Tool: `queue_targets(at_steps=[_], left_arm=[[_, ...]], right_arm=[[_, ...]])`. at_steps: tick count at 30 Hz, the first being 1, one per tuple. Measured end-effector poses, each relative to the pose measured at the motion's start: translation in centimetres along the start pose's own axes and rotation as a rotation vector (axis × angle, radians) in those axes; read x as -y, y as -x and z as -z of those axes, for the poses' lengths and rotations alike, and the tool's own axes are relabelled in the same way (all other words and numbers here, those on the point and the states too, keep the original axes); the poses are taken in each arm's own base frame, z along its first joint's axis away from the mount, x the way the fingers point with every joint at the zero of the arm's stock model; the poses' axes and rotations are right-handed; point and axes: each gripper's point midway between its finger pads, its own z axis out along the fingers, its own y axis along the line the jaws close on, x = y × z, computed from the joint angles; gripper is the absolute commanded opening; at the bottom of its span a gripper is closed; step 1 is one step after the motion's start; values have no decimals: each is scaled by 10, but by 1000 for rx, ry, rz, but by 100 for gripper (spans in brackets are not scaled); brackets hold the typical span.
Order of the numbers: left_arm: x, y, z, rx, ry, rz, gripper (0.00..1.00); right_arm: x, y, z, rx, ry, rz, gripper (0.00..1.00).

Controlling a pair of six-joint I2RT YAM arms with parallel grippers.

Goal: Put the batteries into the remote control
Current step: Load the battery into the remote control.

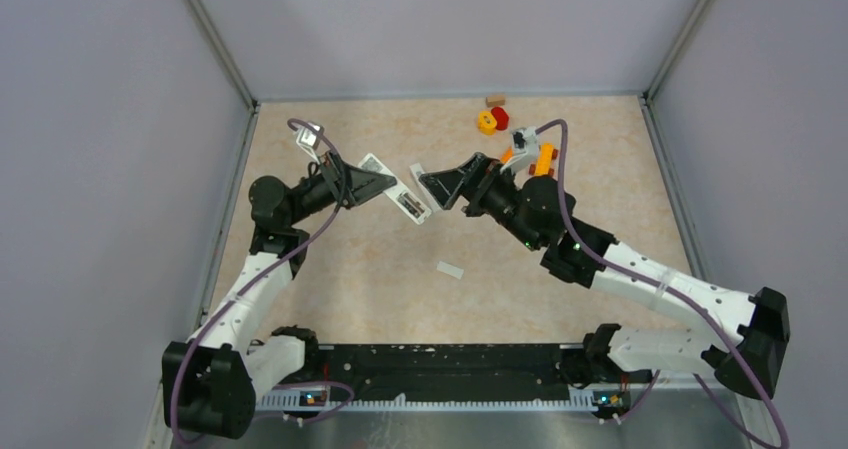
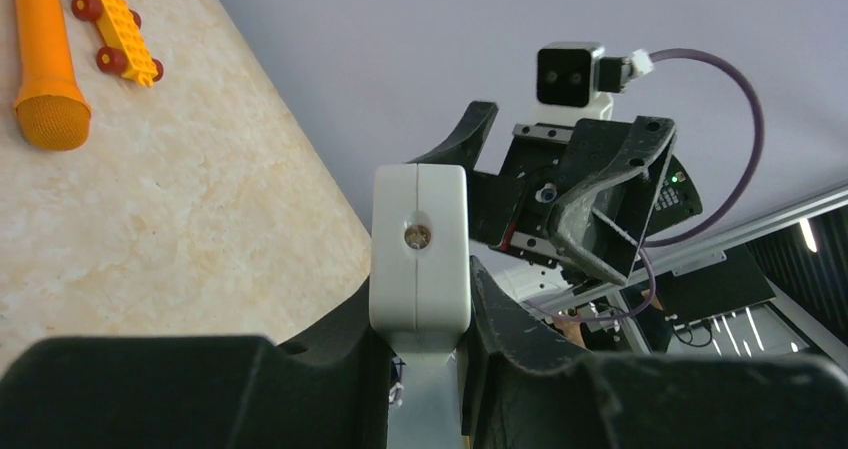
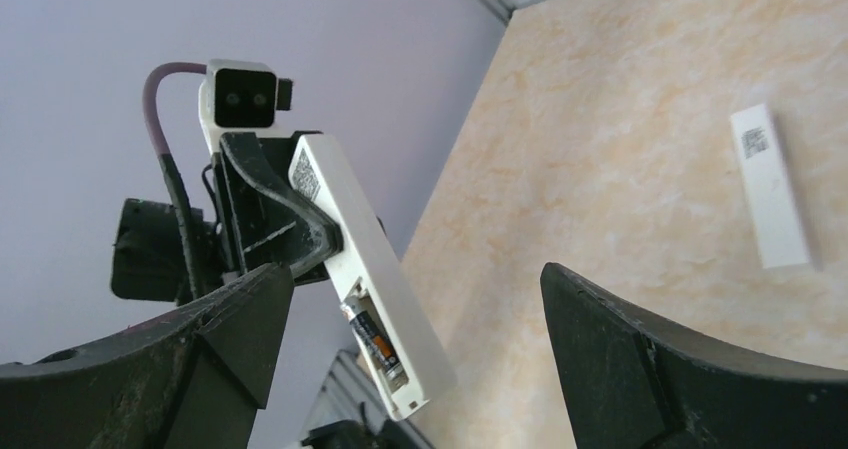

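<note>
My left gripper (image 1: 385, 184) is shut on the slim white remote control (image 1: 398, 197) and holds it above the table, tilted. The left wrist view looks along the remote control (image 2: 420, 249), whose end is clamped between the left gripper (image 2: 425, 304) fingers. In the right wrist view the remote control (image 3: 365, 259) has its back compartment open, and one dark battery (image 3: 378, 347) with an orange band lies inside. My right gripper (image 3: 415, 274) is wide open, just in front of the remote's free end, with nothing between its fingers. From above, the right gripper (image 1: 440, 184) faces the left one closely.
A small flat white strip (image 1: 450, 269) lies on the table in front of the grippers, apart from the longer white strip (image 3: 768, 184) in the right wrist view. An orange toy microphone (image 2: 45, 59), a yellow brick car (image 2: 118, 34), red and yellow toys (image 1: 492, 121) and a wooden block (image 1: 495, 99) sit at the back.
</note>
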Motion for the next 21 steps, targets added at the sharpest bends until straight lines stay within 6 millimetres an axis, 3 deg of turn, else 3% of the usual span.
queue_targets(at_steps=[12, 21], left_arm=[[-3, 7, -1, 45, 12, -33, 0], [-9, 6, -1, 43, 31, -48, 0]], right_arm=[[-5, -55, -20, -188, 89, -306, 94], [-10, -59, -28, -230, 145, -362, 84]])
